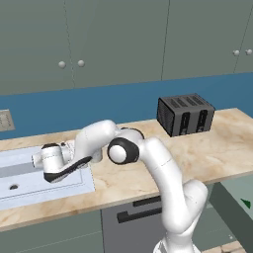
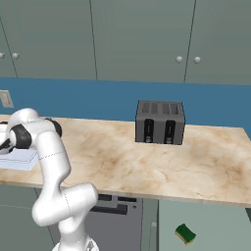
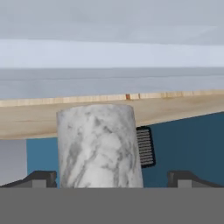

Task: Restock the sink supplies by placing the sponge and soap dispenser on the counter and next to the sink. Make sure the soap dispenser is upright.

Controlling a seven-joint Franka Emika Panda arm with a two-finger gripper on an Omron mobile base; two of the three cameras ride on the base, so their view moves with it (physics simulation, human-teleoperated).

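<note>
Dispenser (image 3: 99, 146) sits dead ahead between wide-spread fingertips (image 3: 41, 178), not gripped; long axis looks upright, probably. Gripper (image 1: 42, 165) over sink (image 1: 29, 185) edge.

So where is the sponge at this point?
The sponge isn't on the counter: in the right base view it lies low at the bottom right, below the counter's front edge and well right of the arm, below the toaster.

Two rear base views, close hand view
</note>
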